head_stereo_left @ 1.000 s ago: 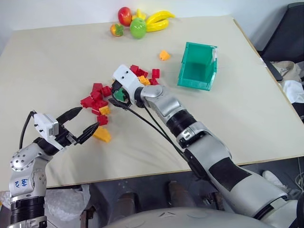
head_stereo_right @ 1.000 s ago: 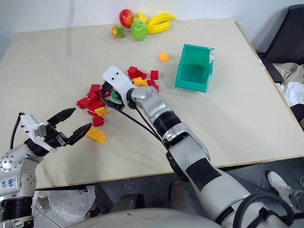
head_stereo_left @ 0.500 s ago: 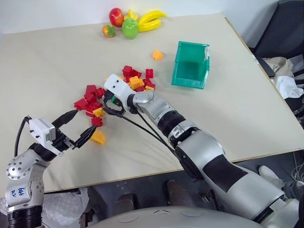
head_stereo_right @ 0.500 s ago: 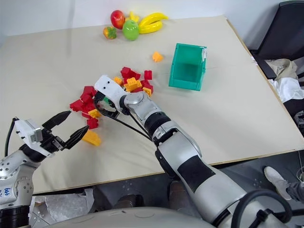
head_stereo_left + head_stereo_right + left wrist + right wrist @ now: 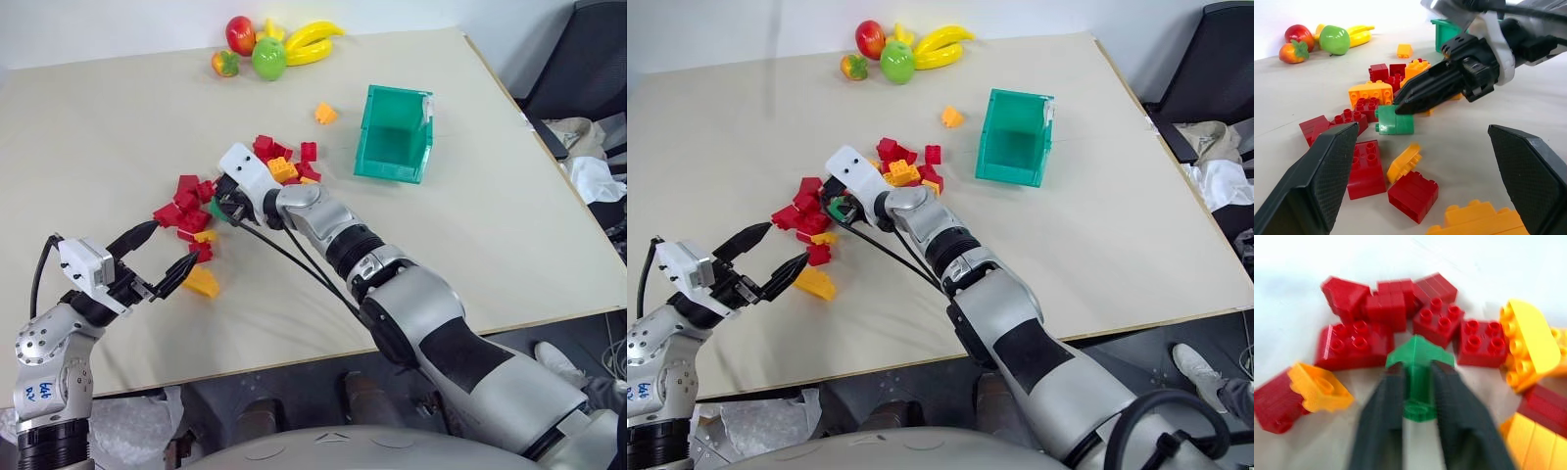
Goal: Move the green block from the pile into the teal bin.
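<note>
The right gripper (image 5: 1418, 396) is clamped on the green block (image 5: 1418, 362) at the pile (image 5: 235, 181), centre-left of the head view. The left gripper (image 5: 162, 255) hangs with fingers spread at lower left. The teal bin (image 5: 395, 137) stands upper right of centre, well apart.

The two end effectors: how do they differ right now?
The right end effector is shut on the green block in the pile; the left end effector is open and holds nothing. The right reaches into the bricks; the left hangs beside them. Both have two black fingers.
</note>
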You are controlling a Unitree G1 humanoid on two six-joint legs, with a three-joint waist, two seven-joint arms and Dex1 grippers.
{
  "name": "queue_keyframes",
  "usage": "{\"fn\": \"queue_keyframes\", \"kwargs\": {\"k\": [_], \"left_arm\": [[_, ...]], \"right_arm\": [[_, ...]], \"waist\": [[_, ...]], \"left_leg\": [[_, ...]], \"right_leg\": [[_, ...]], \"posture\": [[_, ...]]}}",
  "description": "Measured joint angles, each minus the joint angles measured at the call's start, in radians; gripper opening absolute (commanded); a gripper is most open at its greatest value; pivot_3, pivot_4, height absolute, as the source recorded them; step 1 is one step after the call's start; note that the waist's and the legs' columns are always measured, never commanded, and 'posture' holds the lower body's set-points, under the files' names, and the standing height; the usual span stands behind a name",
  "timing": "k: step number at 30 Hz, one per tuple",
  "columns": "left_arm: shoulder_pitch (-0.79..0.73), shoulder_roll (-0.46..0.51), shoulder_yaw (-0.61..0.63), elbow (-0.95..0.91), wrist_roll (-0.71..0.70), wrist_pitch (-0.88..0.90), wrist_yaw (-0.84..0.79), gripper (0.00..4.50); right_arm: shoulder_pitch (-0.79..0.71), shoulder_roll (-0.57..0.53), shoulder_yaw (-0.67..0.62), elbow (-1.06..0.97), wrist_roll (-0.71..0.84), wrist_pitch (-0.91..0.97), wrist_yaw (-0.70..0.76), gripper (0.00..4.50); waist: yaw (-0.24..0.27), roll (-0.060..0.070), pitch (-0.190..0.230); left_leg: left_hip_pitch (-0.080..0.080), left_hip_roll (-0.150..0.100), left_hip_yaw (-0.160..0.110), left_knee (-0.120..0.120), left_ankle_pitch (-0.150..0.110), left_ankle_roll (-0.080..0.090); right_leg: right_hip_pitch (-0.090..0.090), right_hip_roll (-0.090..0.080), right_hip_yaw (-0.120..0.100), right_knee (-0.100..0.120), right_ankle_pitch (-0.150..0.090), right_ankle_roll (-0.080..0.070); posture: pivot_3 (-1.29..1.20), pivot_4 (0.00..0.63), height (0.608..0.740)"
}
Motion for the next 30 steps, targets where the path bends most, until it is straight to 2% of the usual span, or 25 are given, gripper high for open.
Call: {"fn": "queue_keyframes", "kwargs": {"k": [3, 9, 12, 15, 18, 25, 30], "left_arm": [[-0.008, 0.0, -0.002, 0.001, 0.0, 0.0, 0.0, 4.5], [-0.032, -0.005, -0.02, 0.026, 0.0, 0.0, -0.005, 4.5], [-0.054, -0.006, -0.036, 0.048, 0.003, 0.0, -0.011, 4.5], [-0.082, -0.006, -0.042, 0.066, 0.005, -0.004, -0.016, 4.5], [-0.088, -0.006, -0.043, 0.079, 0.006, -0.008, -0.022, 4.5], [-0.087, -0.006, -0.043, 0.082, 0.008, -0.012, -0.031, 4.5], [-0.073, -0.007, -0.04, 0.08, 0.008, -0.013, -0.026, 4.5]], "right_arm": [[0.028, -0.024, 0.001, -0.067, 0.004, 0.015, 0.056, 0.04], [0.206, -0.119, 0.059, -0.369, 0.009, 0.075, 0.239, 0.04], [0.269, -0.156, 0.101, -0.494, 0.008, 0.074, 0.302, 0.63], [0.271, -0.161, 0.098, -0.522, 0.009, 0.074, 0.271, 1.54], [0.265, -0.155, 0.094, -0.513, 0.01, 0.081, 0.231, 2.46], [0.18, -0.081, 0.074, -0.359, 0.017, 0.09, 0.143, 2.46], [0.116, -0.034, 0.073, -0.154, 0.006, 0.065, 0.045, 2.46]], "waist": [[0.001, 0.0, 0.0], [0.003, 0.0, 0.0], [0.001, 0.0, 0.0], [-0.001, 0.0, 0.0], [-0.001, 0.0, 0.0], [0.0, 0.0, 0.0], [-0.001, 0.0, 0.0]], "left_leg": [[0.0, 0.0, 0.0, 0.0, 0.0, 0.0], [0.0, 0.0, 0.0, 0.001, 0.0, 0.0], [0.0, 0.0, 0.0, 0.001, 0.0, 0.0], [0.0, 0.001, 0.0, 0.001, 0.0, 0.0], [0.0, 0.0, 0.0, 0.001, 0.0, 0.0], [0.0, 0.0, 0.0, 0.001, 0.0, 0.0], [0.0, 0.0, 0.0, 0.001, 0.0, 0.0]], "right_leg": [[0.0, 0.0, 0.0, 0.0, 0.0, 0.0], [0.0, 0.0, 0.0, 0.0, 0.0, 0.0], [0.0, 0.0, 0.0, 0.001, 0.0, 0.0], [0.0, 0.001, 0.0, 0.001, 0.0, 0.0], [0.0, 0.001, 0.0, 0.001, 0.0, 0.0], [0.0, 0.0, 0.0, 0.001, 0.0, 0.0], [0.0, 0.0, 0.0, 0.002, 0.0, 0.0]], "posture": [[0.0, 0.15, 0.74], [0.0, 0.15, 0.74], [0.0, 0.15, 0.74], [0.0, 0.15, 0.74], [0.0, 0.15, 0.74], [0.0, 0.15, 0.74], [0.0, 0.15, 0.74]]}}
